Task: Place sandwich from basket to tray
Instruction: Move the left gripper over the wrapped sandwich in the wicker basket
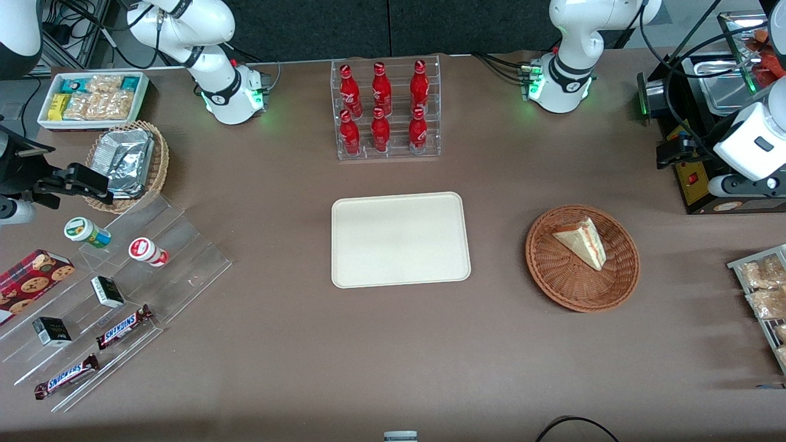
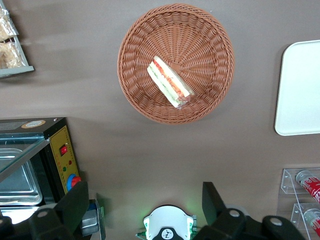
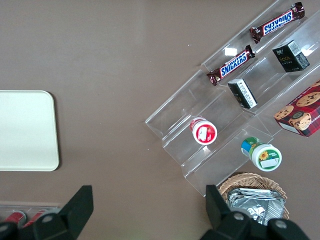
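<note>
Now the sandwich [image 1: 581, 243] lies in the basket [image 1: 556, 276], beside the bare tray [image 1: 400, 240]. High above, the gripper [image 2: 145, 200] hangs wide apart, holding nothing.

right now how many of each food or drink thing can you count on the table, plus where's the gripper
red bottles: 6
snickers bars: 2
cups: 2
small black boxes: 2
cookie box: 1
sandwich: 1, in the basket
total: 14
gripper: open, raised above the table, away from the tray
</note>
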